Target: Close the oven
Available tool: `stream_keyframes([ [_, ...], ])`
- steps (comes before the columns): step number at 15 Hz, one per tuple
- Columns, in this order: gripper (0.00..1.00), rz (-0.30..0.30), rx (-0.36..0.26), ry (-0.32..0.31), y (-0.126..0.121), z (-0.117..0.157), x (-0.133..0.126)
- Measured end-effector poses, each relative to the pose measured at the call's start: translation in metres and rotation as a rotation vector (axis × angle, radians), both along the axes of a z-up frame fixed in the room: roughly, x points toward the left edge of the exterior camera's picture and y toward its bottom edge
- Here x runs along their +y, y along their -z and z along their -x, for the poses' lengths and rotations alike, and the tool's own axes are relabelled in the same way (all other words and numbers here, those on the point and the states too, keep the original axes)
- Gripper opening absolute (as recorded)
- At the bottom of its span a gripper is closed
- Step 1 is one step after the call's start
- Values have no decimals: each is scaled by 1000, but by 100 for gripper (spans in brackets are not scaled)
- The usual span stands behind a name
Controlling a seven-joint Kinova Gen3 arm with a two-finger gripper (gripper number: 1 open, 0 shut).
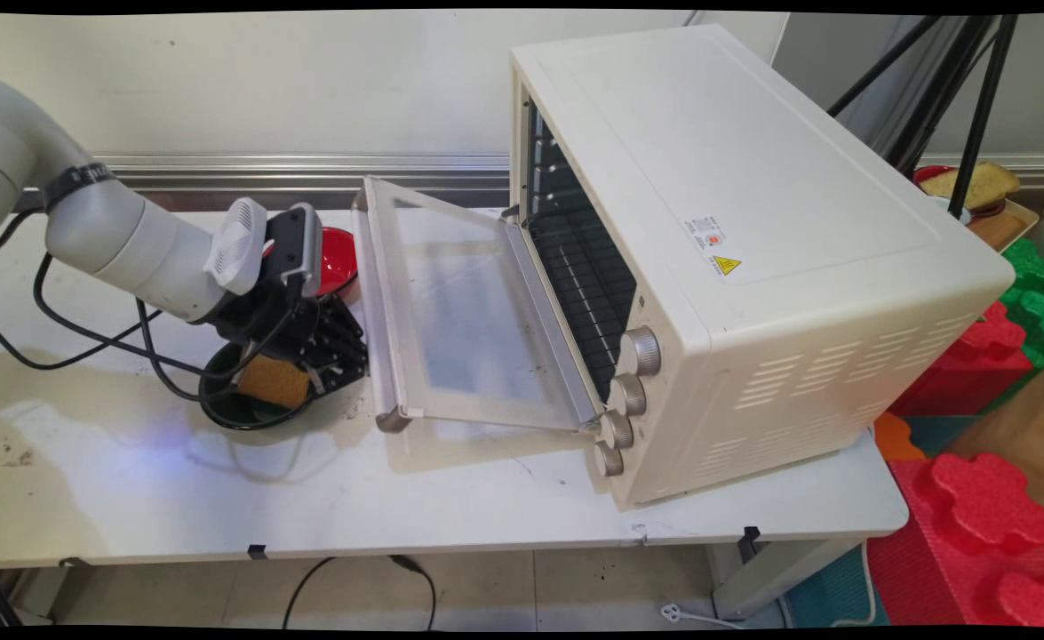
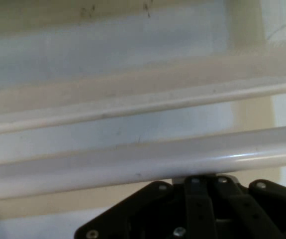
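A cream toaster oven [image 1: 753, 222] stands on the white table with its glass door [image 1: 468, 311] folded down to the left. My gripper [image 1: 348, 351] sits just left of the door's silver handle bar [image 1: 378, 320], low over the table. In the hand view the handle bar [image 2: 133, 167] crosses the picture right at my gripper [image 2: 205, 178], whose fingers stand together, shut and empty, with the door glass [image 2: 108, 50] beyond. Under my wrist is a black bowl [image 1: 251, 420] holding a brown slice [image 1: 273, 380]. A red bowl [image 1: 337, 258] lies behind the hand.
Black cables [image 1: 86, 338] hang from the arm over the left of the table [image 1: 175, 498]. Tripod legs [image 1: 975, 107] rise at the back right, beside a plate with bread [image 1: 975, 187]. Red foam blocks [image 1: 984, 498] and green foam blocks [image 1: 1032, 284] lie off the table's right end.
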State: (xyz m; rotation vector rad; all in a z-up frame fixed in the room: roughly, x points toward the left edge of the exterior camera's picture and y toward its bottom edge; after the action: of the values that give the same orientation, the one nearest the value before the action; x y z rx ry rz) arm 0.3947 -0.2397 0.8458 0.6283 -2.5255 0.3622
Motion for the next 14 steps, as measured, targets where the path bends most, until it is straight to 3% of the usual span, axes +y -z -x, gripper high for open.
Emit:
stream_keyframes([
  [14, 0, 102, 165, 71, -85, 36, -10],
])
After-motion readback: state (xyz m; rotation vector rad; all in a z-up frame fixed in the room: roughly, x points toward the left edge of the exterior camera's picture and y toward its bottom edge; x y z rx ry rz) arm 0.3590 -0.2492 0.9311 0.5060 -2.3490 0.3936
